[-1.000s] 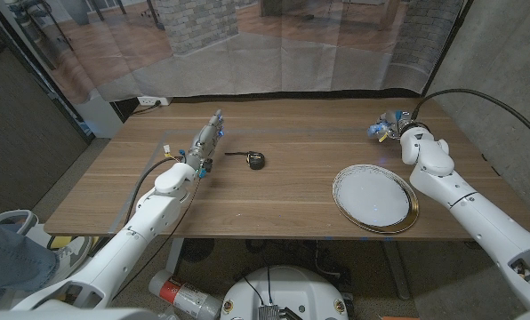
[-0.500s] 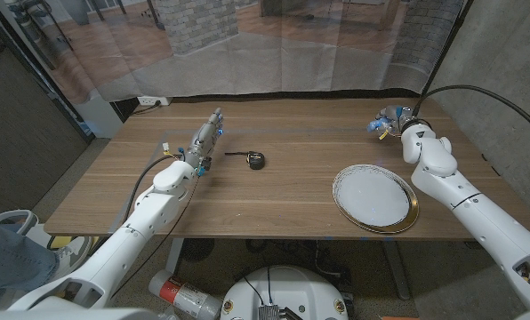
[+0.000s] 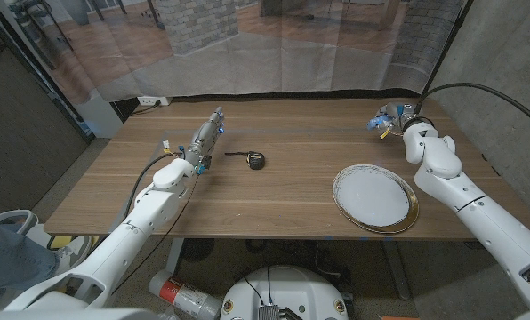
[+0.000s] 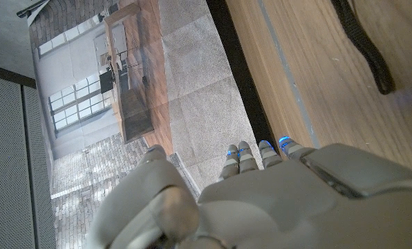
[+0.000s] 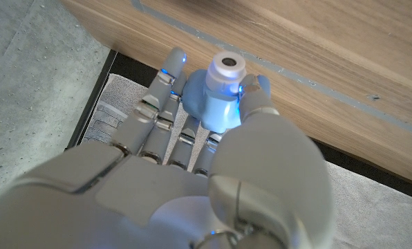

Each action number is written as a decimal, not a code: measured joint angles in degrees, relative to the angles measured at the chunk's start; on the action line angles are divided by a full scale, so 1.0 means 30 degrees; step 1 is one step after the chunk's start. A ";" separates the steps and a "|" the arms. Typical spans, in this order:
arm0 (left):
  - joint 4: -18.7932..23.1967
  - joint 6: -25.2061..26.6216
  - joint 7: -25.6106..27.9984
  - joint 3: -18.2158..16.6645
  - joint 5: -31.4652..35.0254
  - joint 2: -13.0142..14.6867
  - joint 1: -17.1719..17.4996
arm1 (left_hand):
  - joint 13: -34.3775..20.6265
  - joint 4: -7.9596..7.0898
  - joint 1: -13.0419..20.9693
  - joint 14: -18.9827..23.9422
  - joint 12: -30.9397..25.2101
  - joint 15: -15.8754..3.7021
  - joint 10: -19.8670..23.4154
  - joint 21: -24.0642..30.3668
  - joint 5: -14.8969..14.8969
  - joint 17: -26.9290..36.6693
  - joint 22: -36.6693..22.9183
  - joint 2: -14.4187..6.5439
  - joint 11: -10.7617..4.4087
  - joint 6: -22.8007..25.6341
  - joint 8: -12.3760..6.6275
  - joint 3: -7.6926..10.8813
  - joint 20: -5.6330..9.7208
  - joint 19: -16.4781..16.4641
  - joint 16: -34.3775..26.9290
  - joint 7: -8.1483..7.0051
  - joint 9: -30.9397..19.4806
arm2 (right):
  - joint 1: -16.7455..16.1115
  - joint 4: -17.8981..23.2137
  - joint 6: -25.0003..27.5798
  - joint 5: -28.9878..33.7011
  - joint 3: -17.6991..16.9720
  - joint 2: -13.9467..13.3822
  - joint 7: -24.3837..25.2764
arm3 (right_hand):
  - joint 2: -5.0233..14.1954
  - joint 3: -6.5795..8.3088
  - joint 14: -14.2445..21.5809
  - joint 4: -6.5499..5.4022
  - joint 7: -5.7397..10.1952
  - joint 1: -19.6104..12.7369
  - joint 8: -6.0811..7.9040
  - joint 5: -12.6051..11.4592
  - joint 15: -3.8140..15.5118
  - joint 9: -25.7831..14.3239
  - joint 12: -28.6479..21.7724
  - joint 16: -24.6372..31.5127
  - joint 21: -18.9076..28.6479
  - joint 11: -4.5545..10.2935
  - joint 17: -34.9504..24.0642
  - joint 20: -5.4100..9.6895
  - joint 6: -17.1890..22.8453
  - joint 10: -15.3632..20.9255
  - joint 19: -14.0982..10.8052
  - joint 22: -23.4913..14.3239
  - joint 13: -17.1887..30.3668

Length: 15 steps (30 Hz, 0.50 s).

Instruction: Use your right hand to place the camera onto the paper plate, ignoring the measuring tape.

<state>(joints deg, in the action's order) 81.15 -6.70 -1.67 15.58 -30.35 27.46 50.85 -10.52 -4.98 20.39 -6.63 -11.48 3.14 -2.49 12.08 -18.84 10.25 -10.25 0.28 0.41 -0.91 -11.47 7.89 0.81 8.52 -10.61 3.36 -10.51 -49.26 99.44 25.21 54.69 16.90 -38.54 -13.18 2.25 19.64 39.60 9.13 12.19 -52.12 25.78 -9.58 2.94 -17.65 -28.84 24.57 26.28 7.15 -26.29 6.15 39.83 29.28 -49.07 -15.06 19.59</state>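
Blue camera sits clasped in the right hand at the table's far right; the paper plate lies nearer the robot, slightly leftward.

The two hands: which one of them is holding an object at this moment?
The right hand, at the table's far right corner: it grips the light blue camera. The left hand has straight fingers with nothing in them.

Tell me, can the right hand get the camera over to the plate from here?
Probably yes: the right hand grips the camera, and bare table lies between it and the plate.
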 measured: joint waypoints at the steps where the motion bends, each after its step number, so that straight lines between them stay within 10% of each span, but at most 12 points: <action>1: -0.0033 0.0033 -0.0139 0.0003 0.0007 -0.0002 -0.0023 | 0.0000 0.0000 0.0000 0.0000 0.0000 0.0000 0.0000 0.0000 0.0000 0.0000 0.0000 0.0000 0.0000 0.0000 0.0000 0.0000 0.0000 0.0000 0.0000 0.0000 0.0000 | 0.0000 0.0000 -0.0001 0.0000 0.0000 0.0000 0.0001 | 0.0001 0.0000 0.0056 0.0000 -0.0004 0.0000 0.0028 0.0012 0.0056 0.0000 0.0000 -0.0001 0.0043 0.0038 -0.0026 -0.0001 0.0014 0.0039 0.0000 0.0000 0.0047; 15: -0.0430 0.0053 -0.0459 0.0019 0.0025 -0.0040 -0.0308 | 0.0000 -0.0080 0.0077 0.0000 0.0000 0.0000 0.0000 0.0000 -0.0001 0.0001 0.0000 -0.0077 0.0000 -0.0001 0.0000 -0.0079 0.0000 0.0000 0.0000 0.0001 0.0000 | -0.0805 0.0818 -0.0832 -0.0309 -0.0712 -0.0092 0.0196 | 0.0002 0.0013 0.0160 -0.0013 -0.0040 0.0002 0.0165 -0.0060 0.0017 0.0001 -0.0149 -0.0073 0.0244 0.0173 -0.0159 -0.0001 0.0177 0.0310 -0.0001 -0.0088 0.0189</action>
<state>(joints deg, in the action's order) 79.86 -6.55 -3.05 15.64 -30.27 27.34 49.93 -10.51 -5.22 20.62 -6.63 -11.48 3.13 -2.49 12.08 -18.85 10.25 -10.25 0.05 0.41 -0.91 -11.47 7.66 0.81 8.52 -10.61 3.37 -10.51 -51.68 101.90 22.72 53.76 14.77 -38.82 -12.59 2.25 19.67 40.08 9.09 12.07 -52.11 26.28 -9.76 2.99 -17.65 -29.29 24.35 27.01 7.67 -26.77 6.14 40.36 30.21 -49.08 -15.32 20.16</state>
